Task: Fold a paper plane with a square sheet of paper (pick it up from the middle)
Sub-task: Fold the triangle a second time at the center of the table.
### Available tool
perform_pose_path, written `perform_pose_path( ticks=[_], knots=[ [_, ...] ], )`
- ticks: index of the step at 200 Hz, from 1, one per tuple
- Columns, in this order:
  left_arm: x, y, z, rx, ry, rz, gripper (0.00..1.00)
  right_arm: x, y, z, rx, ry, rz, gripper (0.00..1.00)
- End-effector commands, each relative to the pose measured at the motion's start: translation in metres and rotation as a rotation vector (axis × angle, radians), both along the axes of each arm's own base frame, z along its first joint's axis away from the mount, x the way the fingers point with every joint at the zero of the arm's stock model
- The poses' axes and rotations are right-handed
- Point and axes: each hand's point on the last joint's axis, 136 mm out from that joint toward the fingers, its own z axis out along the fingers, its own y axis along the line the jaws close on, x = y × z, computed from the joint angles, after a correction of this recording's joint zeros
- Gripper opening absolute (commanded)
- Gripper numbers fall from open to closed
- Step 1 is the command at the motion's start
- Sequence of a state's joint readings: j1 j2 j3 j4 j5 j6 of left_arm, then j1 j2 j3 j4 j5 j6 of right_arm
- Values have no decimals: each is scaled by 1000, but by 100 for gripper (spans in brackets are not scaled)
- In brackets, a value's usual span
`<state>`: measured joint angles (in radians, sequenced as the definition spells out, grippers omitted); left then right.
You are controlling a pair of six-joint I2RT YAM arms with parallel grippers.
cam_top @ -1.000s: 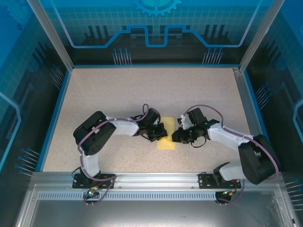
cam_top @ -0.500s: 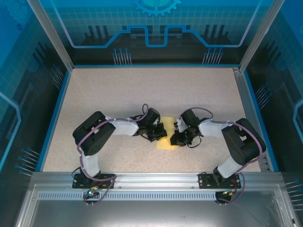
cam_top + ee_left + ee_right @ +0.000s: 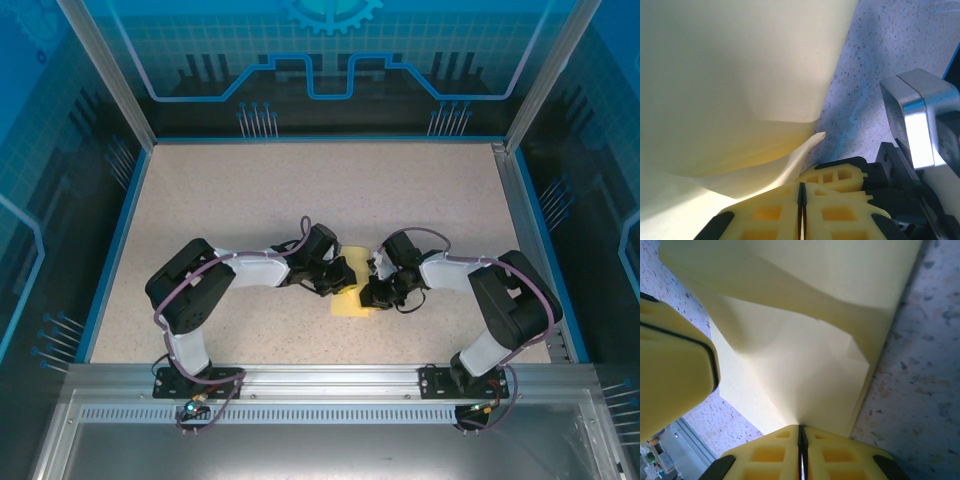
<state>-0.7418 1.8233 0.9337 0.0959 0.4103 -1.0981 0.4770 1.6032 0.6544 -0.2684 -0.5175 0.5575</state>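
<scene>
At the left of the table (image 3: 200, 200) we see the left arm (image 3: 250, 268) reaching in toward the middle, with the left fingers (image 3: 340, 279) down on the left side of the sheet of paper (image 3: 352, 306). From the left wrist, the left fingers (image 3: 810, 199) are clenched pad against pad, with just a thin dark seam between them. The pale-yellow sheet of paper (image 3: 740, 75) rises before them in folded layers, one loose corner curling just beside them. A lower layer runs up to the pads, but we cannot tell whether any of it is caught. The sheet lies about midway between the table's left and right edges, nearer the near edge than the far one, a narrow strip from above. On its right side the right fingers (image 3: 371, 292) are clenched too. From the right wrist, the right fingers (image 3: 807, 440) are grasping the sheet of paper (image 3: 805, 365), whose layers narrow into their seam. The right arm (image 3: 500, 290) bends back toward the near right corner.
</scene>
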Motion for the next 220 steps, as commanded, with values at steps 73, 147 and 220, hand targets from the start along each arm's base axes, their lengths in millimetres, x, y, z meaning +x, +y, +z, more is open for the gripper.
perform_pose_path(
  ticks=[73, 147, 220],
  knots=[
    [-12, 36, -59, 169, 77, 106, 3, -23, -28, -33, -166, 68, -4, 4],
    [5, 48, -48, 162, 37, 142, 5, -24, -32, -38, -219, 74, 0, 0],
    [29, 64, -44, 193, 35, 195, 7, -24, -32, -38, -221, 71, 4, 0]
  ],
)
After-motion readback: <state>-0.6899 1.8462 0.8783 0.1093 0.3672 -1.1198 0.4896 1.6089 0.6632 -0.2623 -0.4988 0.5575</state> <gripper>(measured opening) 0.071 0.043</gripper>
